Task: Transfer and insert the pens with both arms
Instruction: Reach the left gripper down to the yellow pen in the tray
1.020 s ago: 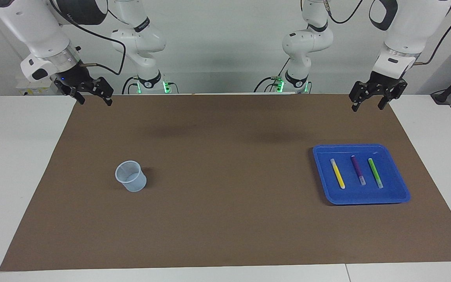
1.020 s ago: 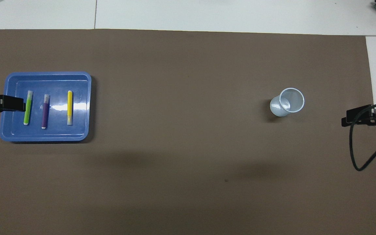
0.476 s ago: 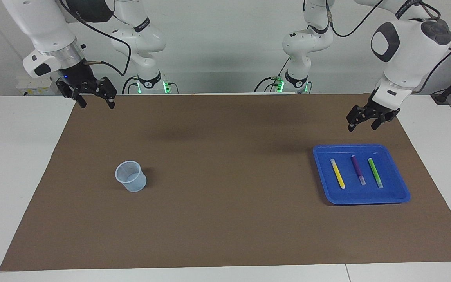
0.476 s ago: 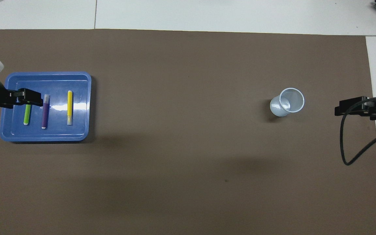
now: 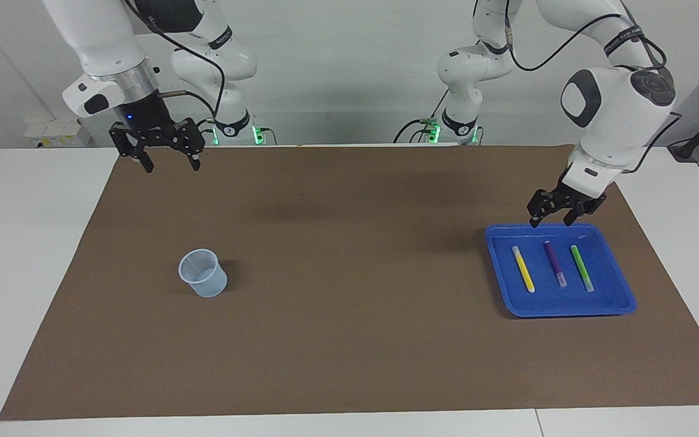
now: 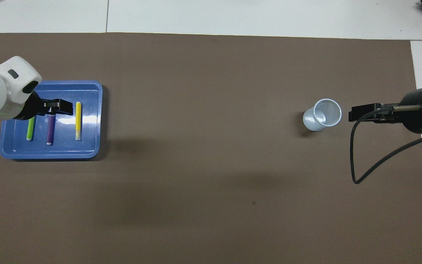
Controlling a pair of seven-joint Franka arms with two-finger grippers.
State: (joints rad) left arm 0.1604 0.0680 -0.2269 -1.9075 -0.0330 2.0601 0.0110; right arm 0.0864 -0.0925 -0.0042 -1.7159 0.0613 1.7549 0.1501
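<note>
We see a blue tray (image 5: 619, 303) lying on the brown mat (image 5: 349, 340) toward the left arm's end of the worktop (image 5: 34, 255). Three pens lie side by side in the tray, apart from one another, each with its length running toward and away from the robots: the yellow pen (image 5: 523, 268) is closest to the middle of the mat, the purple pen (image 5: 554, 263) lies in the middle, and the green pen (image 5: 582, 267) is nearest the worktop's end. The purple and green pens' pale caps point away from the robots, the yellow pen's toward them.

The left gripper (image 5: 551, 217) hangs in the air over the tray, above the pens and touching none of them. We see its fingers apart, with nothing between them.

A pale see-through cup (image 5: 203, 273) stands upright on the mat toward the right arm's end, well apart from the tray. We see the right gripper (image 5: 172, 164) raised over the mat, with its fingers spread wide and empty. In the overhead view it appears just beside the cup, yet the facing view shows it high above the mat and clear of the cup.
</note>
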